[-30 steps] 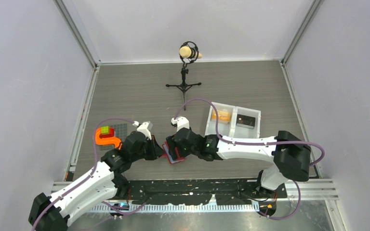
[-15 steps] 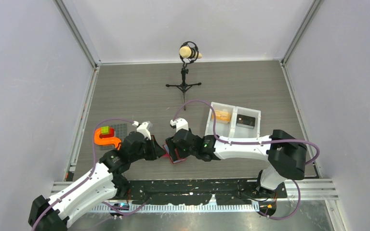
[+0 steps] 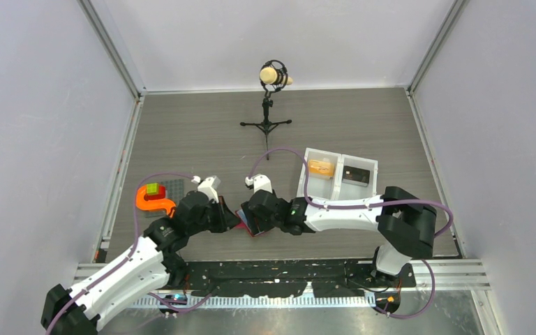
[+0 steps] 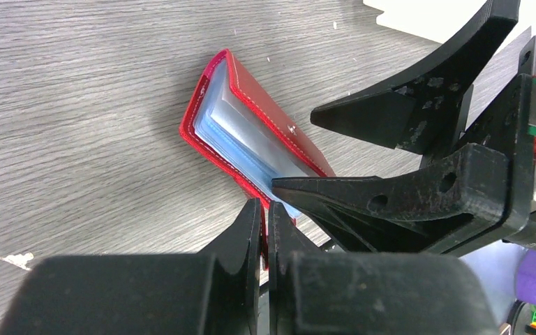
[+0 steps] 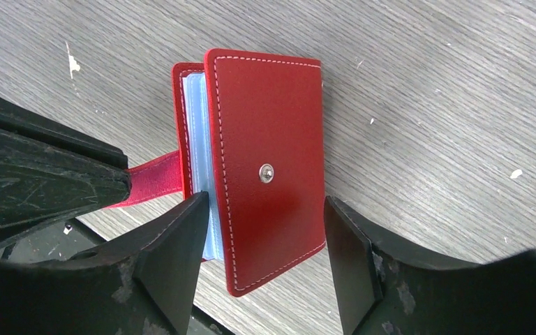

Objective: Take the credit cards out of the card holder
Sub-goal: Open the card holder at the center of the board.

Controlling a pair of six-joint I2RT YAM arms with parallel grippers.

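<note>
Grey wood-grain table [image 3: 202, 132] fills the floor of a pale-walled booth. Close to its near edge, between the two arms, lies the card holder [image 5: 272, 105], red with white stitching, its cover slightly raised so the pale blue pockets [image 5: 197, 125] show along one side. The left gripper [image 4: 264, 209] has its jaws pressed together on the holder's red strap [image 5: 155, 180]. The right gripper [image 5: 265, 209] comes in from the right with jaws spread, one finger at the pocket edge and the other beyond the cover's opposite side. A metal snap [image 5: 268, 172] sits on the cover. Farther left, an orange curved piece [image 3: 155, 204] carries a green block [image 3: 153, 189], beside a dark pad [image 3: 175, 188]. Farther right stands a white tray [image 3: 319, 187] holding an orange item [image 3: 321, 167] and a dark item [image 3: 356, 175]. A microphone [image 3: 274, 73] on a tripod stands at the far edge.
</note>
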